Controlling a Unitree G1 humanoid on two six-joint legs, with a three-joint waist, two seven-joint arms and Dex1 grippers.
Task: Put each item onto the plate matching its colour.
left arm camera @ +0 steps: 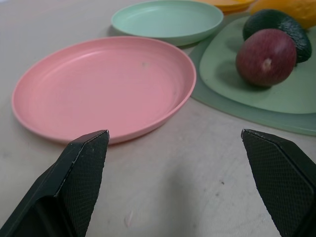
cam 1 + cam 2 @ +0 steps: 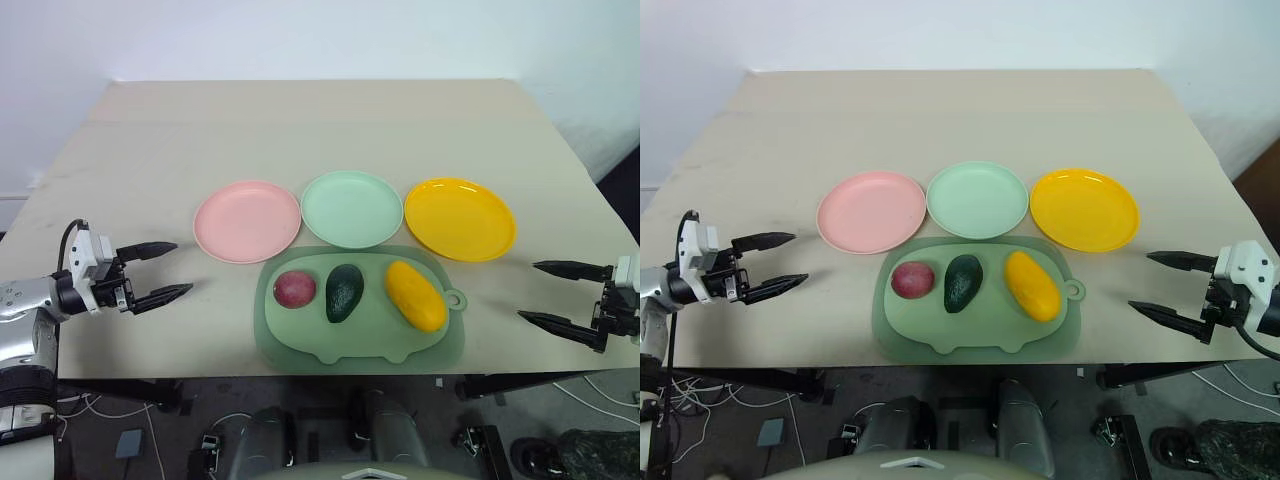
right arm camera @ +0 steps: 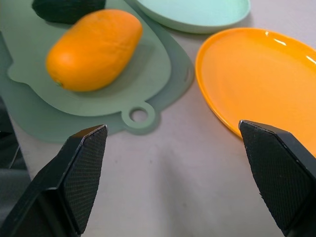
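left eye view: mat [image 2: 300, 345] bears three fruits — both end effectors gape wide (empty), flanking it.

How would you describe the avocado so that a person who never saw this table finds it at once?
On the beige table, a sage-green mat lies in front of three plates. Three fruits lie in a row on it, and the avocado is the middle one, dark green between a reddish-purple fruit and a yellow fruit.

I count three plates in a row: one pink plate [image 2: 247, 221], one mint green plate [image 2: 352, 208] and one yellow plate [image 2: 460, 218]. Three fruits lie on one sage-green mat [image 2: 300, 340]: one reddish-purple fruit [image 2: 294, 289], one avocado [image 2: 344, 292], one yellow mango [image 2: 416, 295]. All sit on one table [image 2: 300, 130]
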